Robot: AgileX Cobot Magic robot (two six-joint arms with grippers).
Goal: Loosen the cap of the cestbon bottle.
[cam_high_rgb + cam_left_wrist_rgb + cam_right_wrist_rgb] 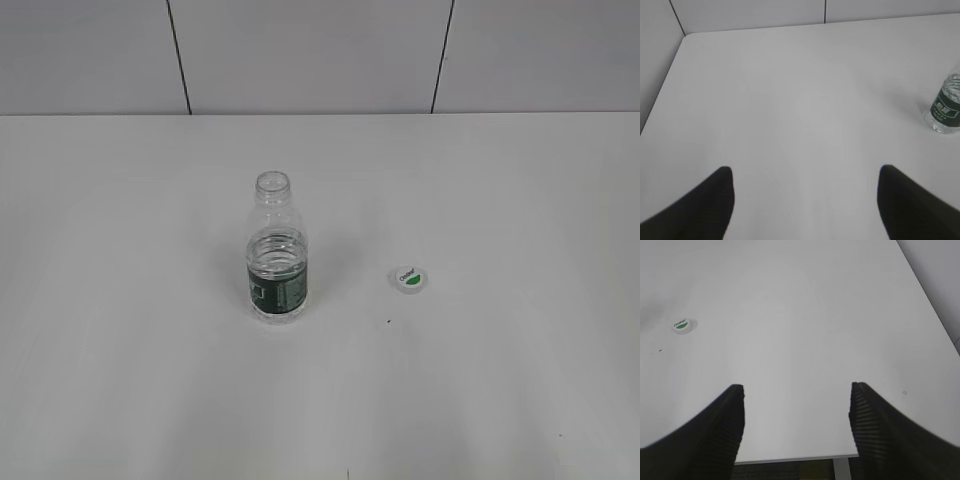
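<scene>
Bottle (277, 250) upright on table (120, 380), mouth uncapped; cap (409, 279) flat on table to its right, apart from it, leaf mark up. My arms out of exterior view.

Left wrist: my left pincer (805, 192) spread wide, empty; cestbon bottle ahead, far right of it.

Right wrist: my right pincer (797, 407) spread wide, empty; cap ahead, well left.

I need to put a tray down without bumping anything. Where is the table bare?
Bare: everything left of the cestbon bottle, everything right of the cap, the strip toward the back wall, and the front edge. Only the middle is occupied, with a narrow gap between bottle and cap.
</scene>
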